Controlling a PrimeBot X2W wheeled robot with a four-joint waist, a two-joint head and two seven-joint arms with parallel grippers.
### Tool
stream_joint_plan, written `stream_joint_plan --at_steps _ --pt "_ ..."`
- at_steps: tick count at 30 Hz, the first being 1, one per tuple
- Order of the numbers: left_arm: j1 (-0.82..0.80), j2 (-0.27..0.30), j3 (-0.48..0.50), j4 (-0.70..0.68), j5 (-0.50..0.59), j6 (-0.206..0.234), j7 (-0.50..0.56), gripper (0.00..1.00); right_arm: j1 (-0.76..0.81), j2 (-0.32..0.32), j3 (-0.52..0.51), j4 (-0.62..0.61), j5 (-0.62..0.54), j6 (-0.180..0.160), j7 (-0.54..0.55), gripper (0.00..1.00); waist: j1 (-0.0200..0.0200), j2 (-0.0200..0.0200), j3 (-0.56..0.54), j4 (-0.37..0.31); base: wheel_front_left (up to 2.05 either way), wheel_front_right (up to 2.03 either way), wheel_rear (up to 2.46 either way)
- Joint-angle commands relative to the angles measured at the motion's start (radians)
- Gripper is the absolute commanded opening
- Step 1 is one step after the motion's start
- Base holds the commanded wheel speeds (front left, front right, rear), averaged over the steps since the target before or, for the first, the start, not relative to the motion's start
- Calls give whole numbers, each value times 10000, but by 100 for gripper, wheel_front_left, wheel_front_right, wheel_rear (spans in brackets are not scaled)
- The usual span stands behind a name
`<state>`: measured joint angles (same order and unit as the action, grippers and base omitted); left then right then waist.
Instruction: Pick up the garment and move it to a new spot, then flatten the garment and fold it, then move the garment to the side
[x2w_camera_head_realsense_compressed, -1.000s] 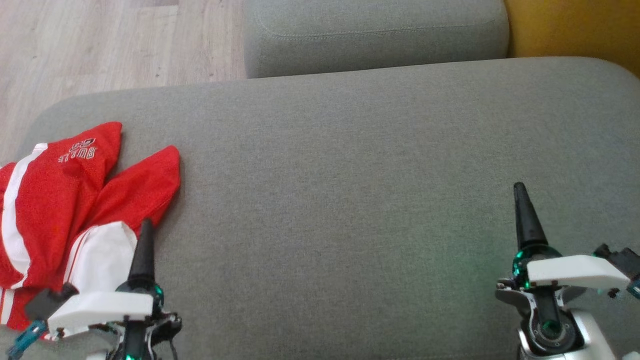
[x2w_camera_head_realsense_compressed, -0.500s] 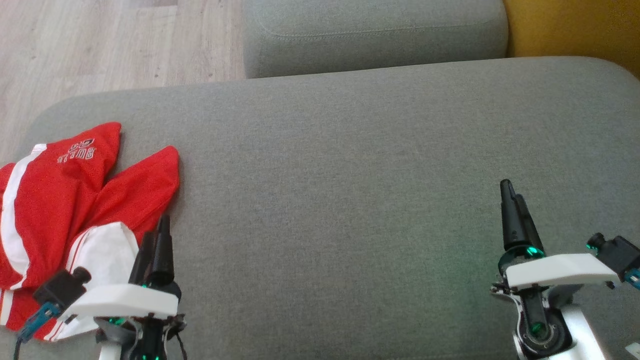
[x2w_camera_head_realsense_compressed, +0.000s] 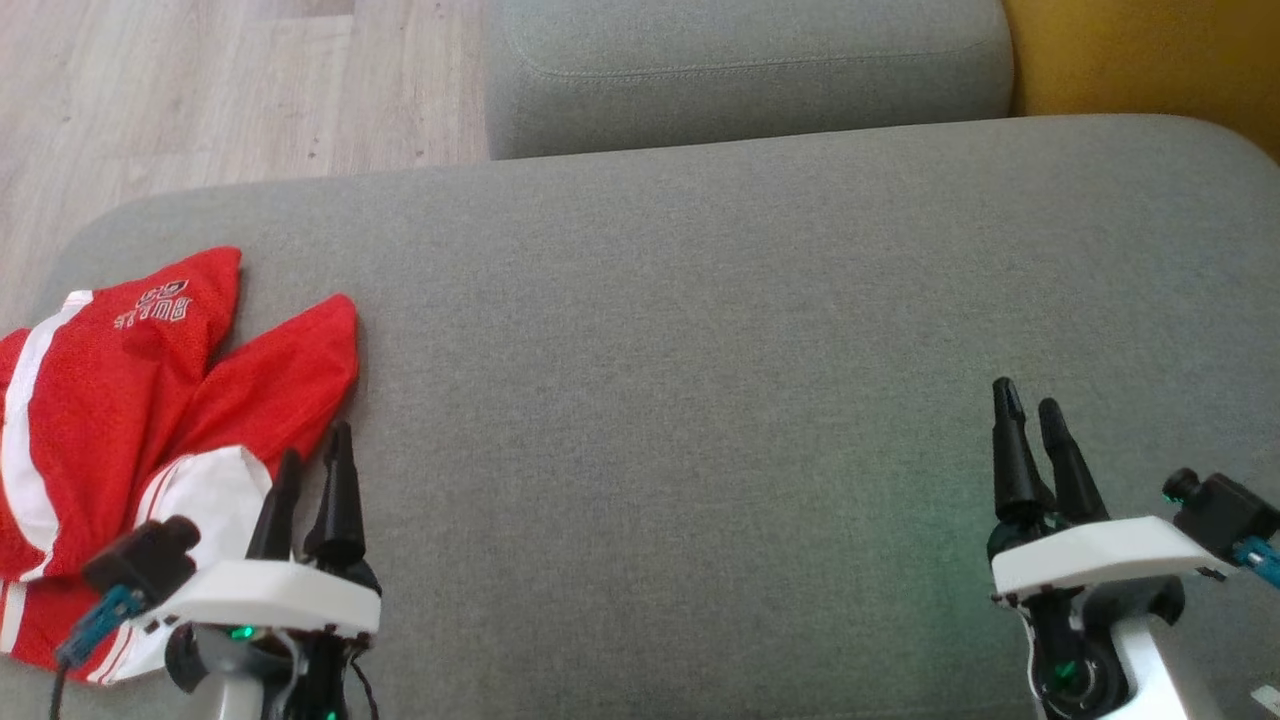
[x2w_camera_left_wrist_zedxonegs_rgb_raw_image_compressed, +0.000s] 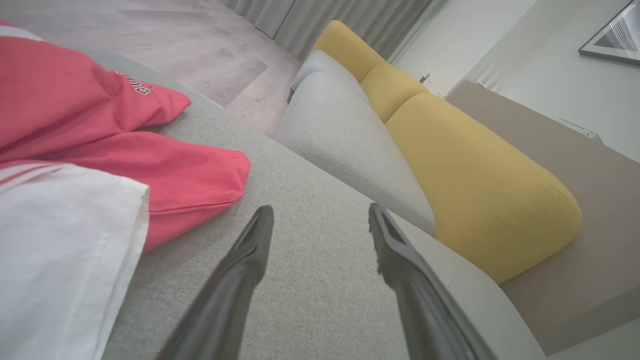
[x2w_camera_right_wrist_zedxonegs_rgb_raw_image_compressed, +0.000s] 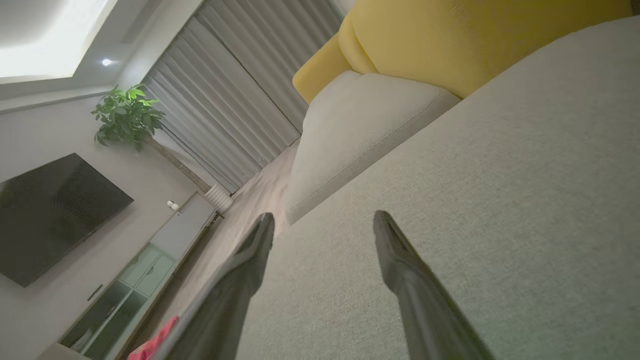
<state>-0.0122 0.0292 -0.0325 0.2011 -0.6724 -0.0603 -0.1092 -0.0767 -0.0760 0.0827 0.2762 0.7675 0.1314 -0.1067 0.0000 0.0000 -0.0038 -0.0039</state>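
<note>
Garment (x2w_camera_head_realsense_compressed: 110, 400), red with white panels, lies crumpled at the left end of the grey seat cushion (x2w_camera_head_realsense_compressed: 700, 350). Left gripper (x2w_camera_head_realsense_compressed: 315, 442) hangs over the cushion just beside the garment's edge, fingers spread wide, gripping nothing. Right gripper (x2w_camera_head_realsense_compressed: 1025, 395) is over the cushion's right end, well apart from the garment, likewise wide open and empty.
</note>
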Motion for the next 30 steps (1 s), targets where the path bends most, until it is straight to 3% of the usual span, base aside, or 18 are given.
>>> stream_joint_plan --at_steps 1,30 --pt "-647 152 88 -393 345 27 -133 100 -642 -11 107 -277 -346 -5 -144 100 0 0 -3 3 0 0 0" --pt "-816 187 28 -610 3849 193 -980 100 -999 143 519 259 -3919 -6 -1000 100 0 0 -29 31 0 0 0"
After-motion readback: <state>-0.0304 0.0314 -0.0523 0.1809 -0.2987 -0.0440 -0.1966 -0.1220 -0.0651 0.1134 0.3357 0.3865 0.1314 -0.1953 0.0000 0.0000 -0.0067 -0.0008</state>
